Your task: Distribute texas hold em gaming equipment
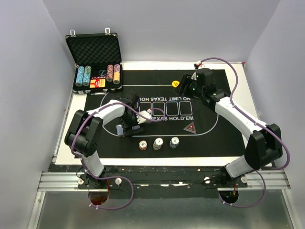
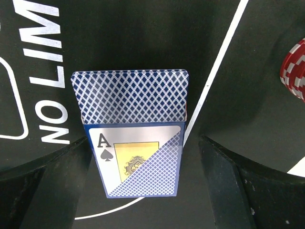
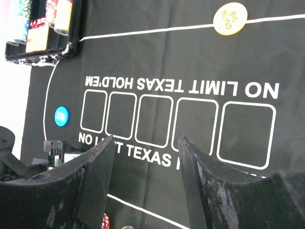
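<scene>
Chips (image 1: 143,145), seemingly stacked, stand near left gripper (image 1: 127,131).

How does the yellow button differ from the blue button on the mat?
The yellow button reads BIG BLIND; on the blue button the print is too small to read. The yellow button sits on the white outline; the blue button lies inside it, beside the end card box. Both are round discs lying flat on the black mat, neither gripped.
</scene>
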You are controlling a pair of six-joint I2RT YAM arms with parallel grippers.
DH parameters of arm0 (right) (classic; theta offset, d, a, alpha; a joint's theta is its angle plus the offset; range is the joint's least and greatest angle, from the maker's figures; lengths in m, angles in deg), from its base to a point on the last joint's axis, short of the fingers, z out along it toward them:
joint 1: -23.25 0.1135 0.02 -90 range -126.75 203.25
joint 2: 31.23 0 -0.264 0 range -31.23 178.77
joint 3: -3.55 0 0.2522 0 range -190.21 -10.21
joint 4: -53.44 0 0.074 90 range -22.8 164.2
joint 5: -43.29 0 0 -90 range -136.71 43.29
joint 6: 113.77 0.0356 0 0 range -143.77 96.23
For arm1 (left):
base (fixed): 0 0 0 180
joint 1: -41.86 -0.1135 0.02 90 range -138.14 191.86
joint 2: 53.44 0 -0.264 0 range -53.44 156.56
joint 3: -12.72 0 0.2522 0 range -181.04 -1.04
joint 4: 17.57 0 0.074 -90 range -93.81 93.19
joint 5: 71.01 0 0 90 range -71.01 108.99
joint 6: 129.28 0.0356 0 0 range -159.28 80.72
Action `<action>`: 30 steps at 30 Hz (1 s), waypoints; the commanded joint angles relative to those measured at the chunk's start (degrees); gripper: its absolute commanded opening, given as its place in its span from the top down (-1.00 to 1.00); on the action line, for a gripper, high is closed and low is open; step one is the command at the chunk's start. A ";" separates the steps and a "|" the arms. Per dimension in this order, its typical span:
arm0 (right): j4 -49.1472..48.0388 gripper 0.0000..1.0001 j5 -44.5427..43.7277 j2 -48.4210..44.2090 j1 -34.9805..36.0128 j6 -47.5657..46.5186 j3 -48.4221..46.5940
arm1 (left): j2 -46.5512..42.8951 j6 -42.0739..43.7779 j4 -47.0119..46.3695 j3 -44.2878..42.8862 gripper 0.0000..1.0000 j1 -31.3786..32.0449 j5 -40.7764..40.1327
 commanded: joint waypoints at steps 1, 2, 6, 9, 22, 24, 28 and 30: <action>-1.03 -0.27 2.45 0.43 -1.24 -0.49 0.24 | 0.33 -1.66 -0.78 -1.20 -0.98 1.15 -4.12; -1.03 -0.27 2.71 0.34 -1.33 -0.41 0.15 | 0.33 -1.66 -0.69 -1.11 -0.98 1.41 -4.64; -1.46 -0.25 3.15 0.34 -1.60 0.03 -0.02 | 0.95 -1.31 0.10 -1.55 -0.98 2.38 -5.79; -1.47 -0.23 2.89 0.43 -1.68 0.12 -0.20 | 1.65 -1.23 1.33 -2.34 -0.67 2.56 -5.88; -1.64 -0.20 2.45 0.25 -1.77 0.21 0.24 | -11.43 0.88 2.21 7.40 -0.70 -0.07 -2.89; -1.82 -0.19 2.80 0.25 -1.77 0.39 0.33 | -13.37 1.41 2.12 10.30 -0.71 -0.87 -2.89; -2.43 -0.18 4.29 0.60 -1.77 0.30 0.86 | -15.66 0.80 -0.60 12.61 -0.86 -1.83 -2.19; -2.35 -0.17 4.65 0.60 -1.77 0.21 1.12 | -14.96 -0.60 -1.04 9.80 -0.98 -2.01 -1.84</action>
